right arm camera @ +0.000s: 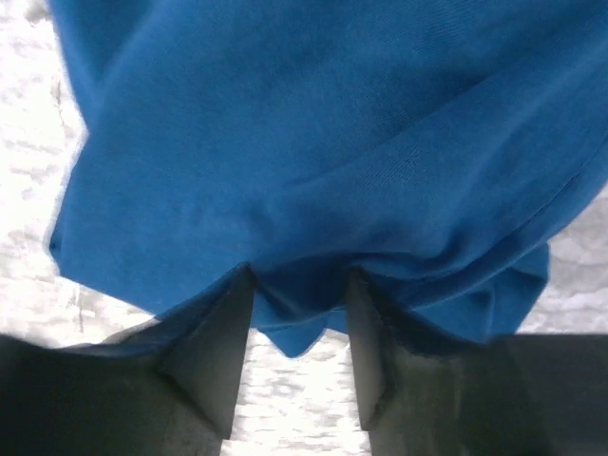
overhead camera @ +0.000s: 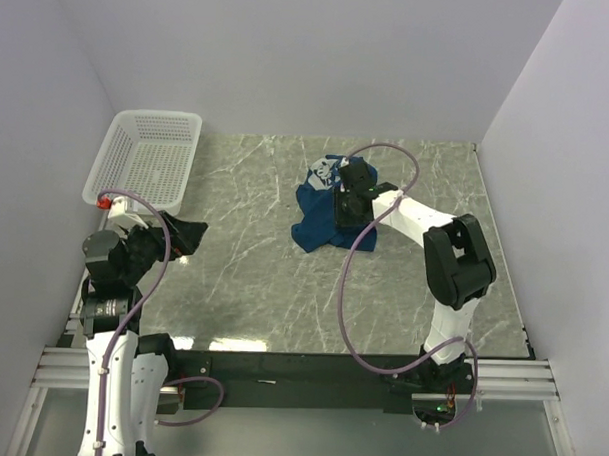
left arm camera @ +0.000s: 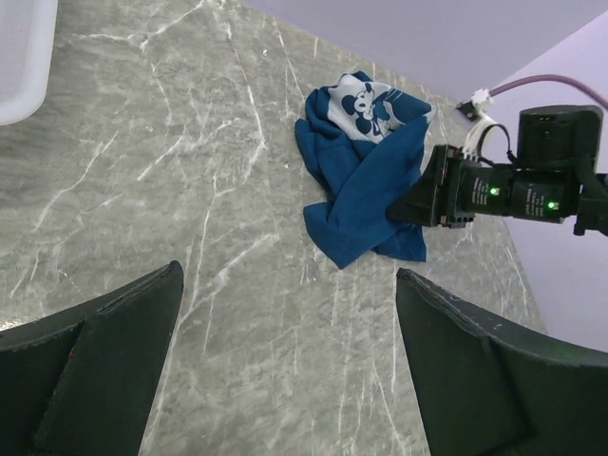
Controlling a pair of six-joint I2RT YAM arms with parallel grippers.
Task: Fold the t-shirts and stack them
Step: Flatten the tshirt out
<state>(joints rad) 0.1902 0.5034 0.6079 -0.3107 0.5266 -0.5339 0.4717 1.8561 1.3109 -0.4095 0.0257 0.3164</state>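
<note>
One dark blue t-shirt (overhead camera: 315,203) lies crumpled on the marble table, its pale cartoon print (overhead camera: 324,171) at the far end. It also shows in the left wrist view (left arm camera: 356,180) and fills the right wrist view (right arm camera: 304,142). My right gripper (overhead camera: 347,207) is down on the shirt's right side. Its jaws stand part open with a fold of blue cloth sagging between the fingertips (right arm camera: 299,285). My left gripper (overhead camera: 187,234) is wide open and empty (left arm camera: 290,275), over bare table at the left, well apart from the shirt.
A white mesh basket (overhead camera: 152,158) stands at the far left corner; its rim shows in the left wrist view (left arm camera: 19,57). White walls close in the table on three sides. The right arm's body (left arm camera: 513,190) lies beside the shirt.
</note>
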